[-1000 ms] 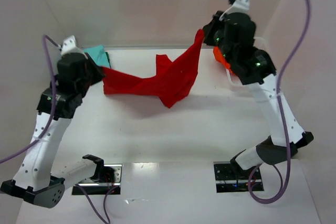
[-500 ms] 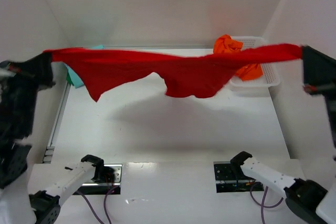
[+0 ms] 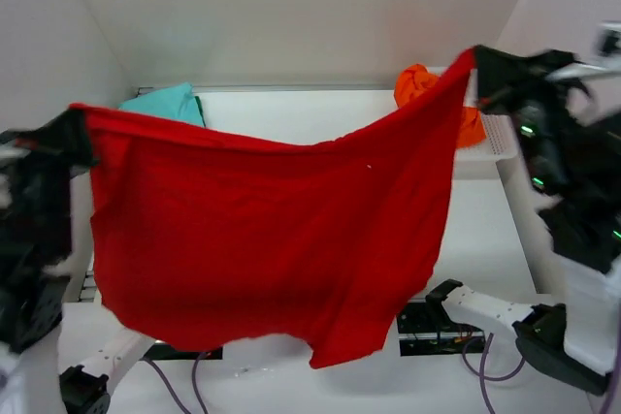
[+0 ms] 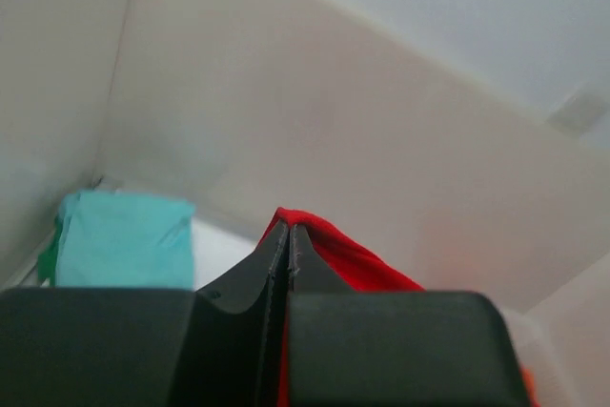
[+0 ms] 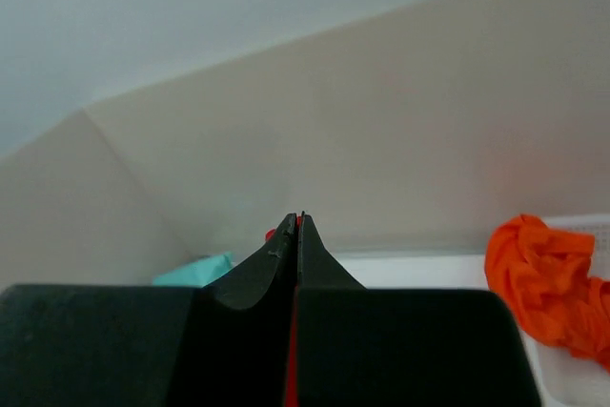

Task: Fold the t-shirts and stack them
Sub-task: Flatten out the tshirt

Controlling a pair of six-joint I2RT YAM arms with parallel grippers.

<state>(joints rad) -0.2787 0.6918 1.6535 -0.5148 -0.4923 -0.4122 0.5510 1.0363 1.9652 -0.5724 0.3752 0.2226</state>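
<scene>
White table (image 3: 291,118) bears a teal t-shirt (image 3: 167,104) (far left) and mesh basket (image 3: 497,139).

A white plastic mesh basket (image 3: 500,138) sits at the far right corner of the flat white table (image 3: 291,109). Plain white walls (image 3: 291,7) stand behind the table and on both sides.

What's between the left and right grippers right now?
The red t-shirt, hanging spread from the left gripper to the right gripper, both shut on its top corners; top external view.

Bright, even light; left arm (image 3: 37,230) motion-blurred, wrist-view backgrounds softly defocused.
</scene>
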